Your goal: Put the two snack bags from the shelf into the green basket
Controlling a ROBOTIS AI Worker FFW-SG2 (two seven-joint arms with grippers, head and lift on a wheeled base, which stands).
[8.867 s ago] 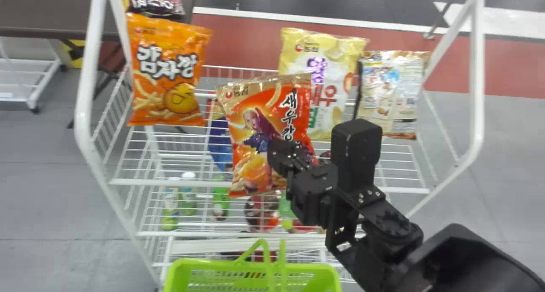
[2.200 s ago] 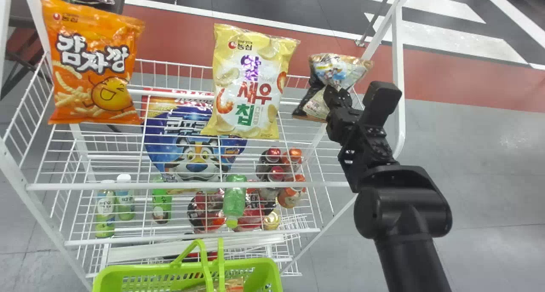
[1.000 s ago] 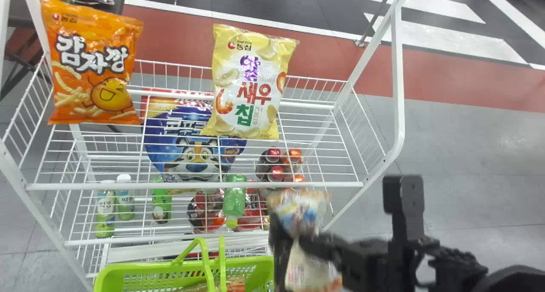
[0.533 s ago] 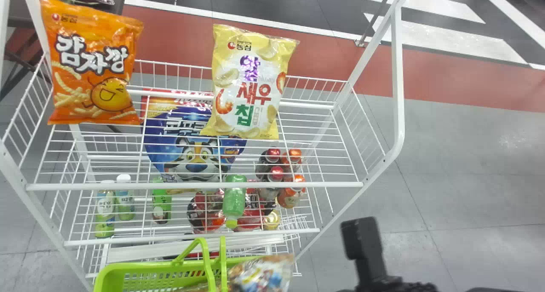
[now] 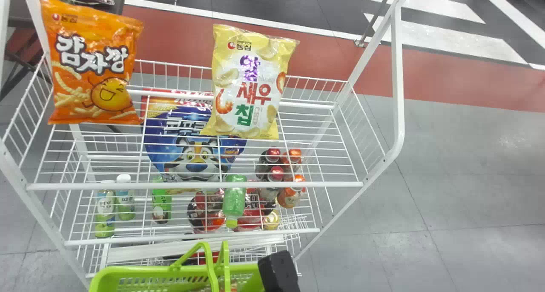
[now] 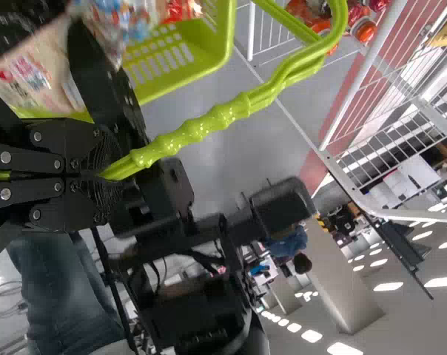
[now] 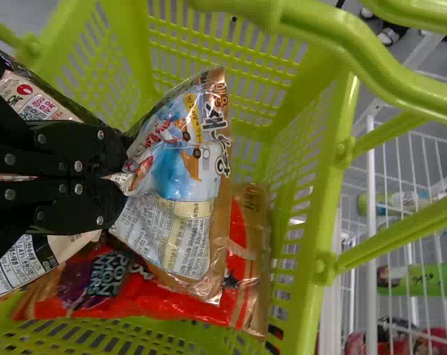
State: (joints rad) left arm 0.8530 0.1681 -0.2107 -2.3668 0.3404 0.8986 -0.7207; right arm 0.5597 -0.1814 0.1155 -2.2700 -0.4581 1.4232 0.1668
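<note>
The green basket (image 5: 140, 270) stands at the bottom of the head view, with part of my right gripper's wrist (image 5: 279, 271) at its right end. In the right wrist view my right gripper (image 7: 118, 177) is shut on the pinched middle of a crumpled white-and-brown snack bag (image 7: 183, 174), held within the basket's walls. Under it a red-and-gold snack bag (image 7: 242, 255) lies in the basket (image 7: 301, 222). My left gripper (image 6: 101, 176) is shut on the basket handle (image 6: 201, 127). The left wrist view also shows the held bag (image 6: 42, 70) by the basket wall.
The white wire rack (image 5: 196, 184) rises beyond the basket. Its top shelf holds an orange bag (image 5: 91, 66) and a yellow bag (image 5: 251, 85). A blue bag (image 5: 193, 143) and several bottles (image 5: 234, 198) stand lower. The basket's handles arch over its opening.
My right gripper has brought the white-and-brown bag from the shelf's right end down into the basket. Earlier the red-and-gold bag was held before the shelf; the head view has shifted to the right.
</note>
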